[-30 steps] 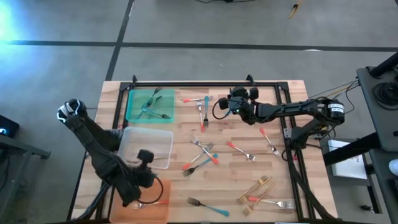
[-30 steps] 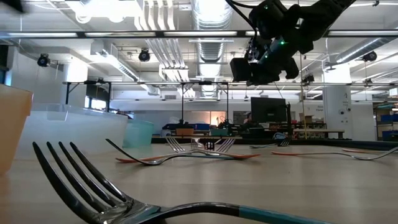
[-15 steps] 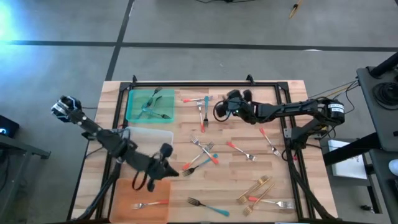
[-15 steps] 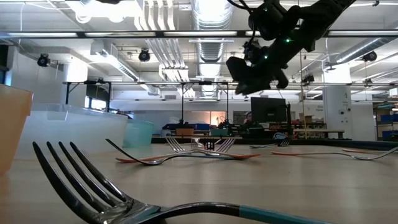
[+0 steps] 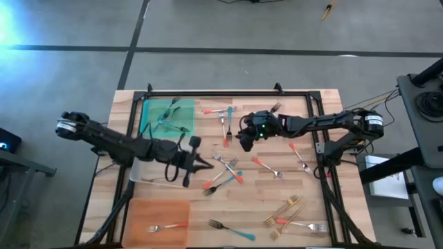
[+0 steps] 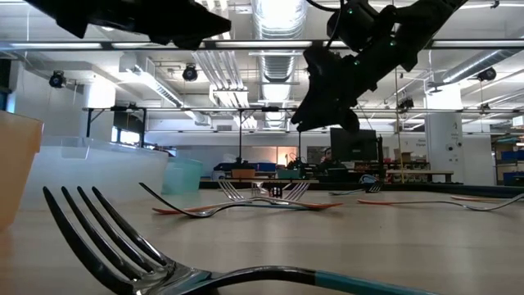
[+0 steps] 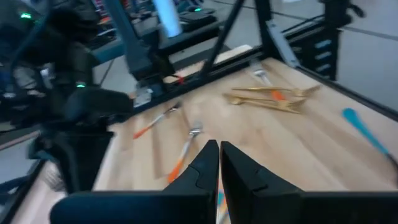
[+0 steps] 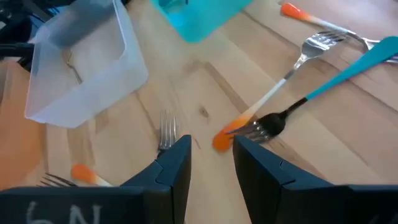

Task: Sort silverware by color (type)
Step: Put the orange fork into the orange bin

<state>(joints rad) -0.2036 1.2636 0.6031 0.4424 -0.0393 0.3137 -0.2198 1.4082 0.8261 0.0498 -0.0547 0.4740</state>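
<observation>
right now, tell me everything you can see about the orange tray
The orange tray is a flat, see-through orange rectangle, plastic by the look, lying at the table's near left corner, just below the clear tray. One fork with a coral handle lies flat inside, about midway between its front and back edges. Neither gripper touches it.

a pale wooden surface (image 5: pixel 263 197) stands on a grey floor (image 5: pixel 221 69) crossed by dark lines. a black rail frame (image 5: pixel 214 92) runs along the far edge of the surface. three flat rectangular trays lie along one side: a green tray (image 5: pixel 156 111) by the far edge, a clear tray (image 5: pixel 156 174) in the middle, and an orange tray (image 5: pixel 149 213) by the near edge. the low view looks into a large room with ceiling ducts (image 6: pixel 274 20), hanging lamps (image 6: pixel 189 73) and a dark monitor (image 6: pixel 354 144) on a far desk.
</observation>
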